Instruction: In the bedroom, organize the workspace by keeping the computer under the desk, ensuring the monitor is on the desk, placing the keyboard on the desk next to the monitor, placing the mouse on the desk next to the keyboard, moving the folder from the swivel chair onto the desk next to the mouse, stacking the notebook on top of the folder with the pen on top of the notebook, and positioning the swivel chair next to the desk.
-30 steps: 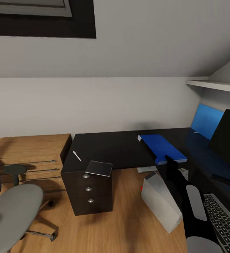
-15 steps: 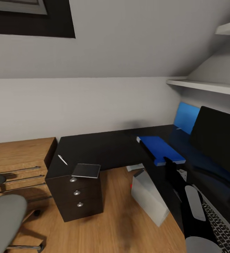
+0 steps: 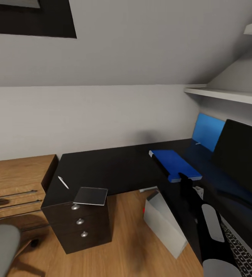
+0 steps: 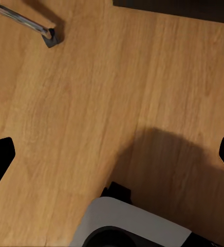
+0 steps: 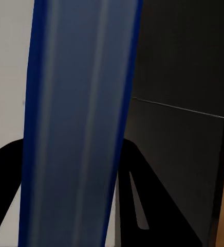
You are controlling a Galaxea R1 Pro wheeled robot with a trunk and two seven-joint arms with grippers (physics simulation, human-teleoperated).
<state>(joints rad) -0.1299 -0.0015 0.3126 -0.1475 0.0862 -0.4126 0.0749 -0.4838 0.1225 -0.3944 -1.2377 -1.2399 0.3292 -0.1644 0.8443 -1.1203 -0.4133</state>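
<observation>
As we reach out our right hand (image 5: 66, 206), clamped on the blue folder (image 3: 175, 164), the folder's long axis runs away from us over the counter (image 3: 114, 167), the monitor (image 3: 241, 154) to its right. Our left hand (image 4: 112, 154) hangs spread above the floor (image 4: 91, 92). No writing is readable.

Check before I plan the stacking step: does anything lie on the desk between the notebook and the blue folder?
Nothing visible does. Bare desk top separates the notebook from the folder. The pen lies on the notebook's other side, off that path.
</observation>
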